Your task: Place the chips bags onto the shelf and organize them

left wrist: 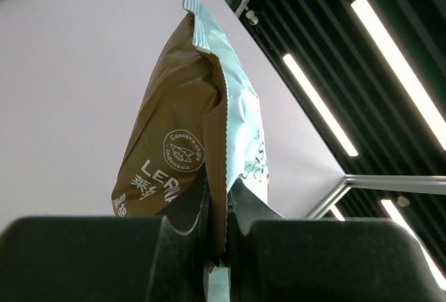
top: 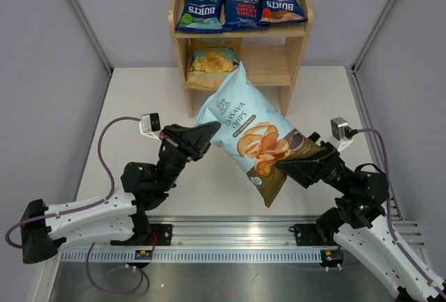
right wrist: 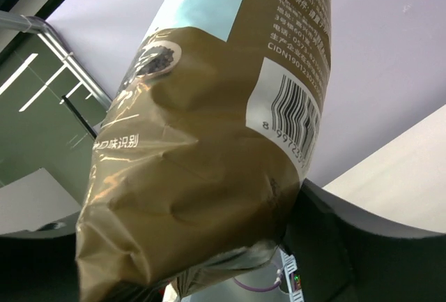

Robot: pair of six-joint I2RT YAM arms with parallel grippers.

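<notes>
Straddled at its brown end by the closing right gripper (top: 287, 168) and pinched along a seam by the left gripper (left wrist: 217, 246), the light-blue-and-brown bag (top: 251, 127) is held aloft before the shelf (top: 300, 51), to be fed upright into its lower tier's free right half.

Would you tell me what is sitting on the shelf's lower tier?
A tan bag sits at the left of the shelf's lower tier; the raised light-blue bag's top covers its near right corner.
</notes>
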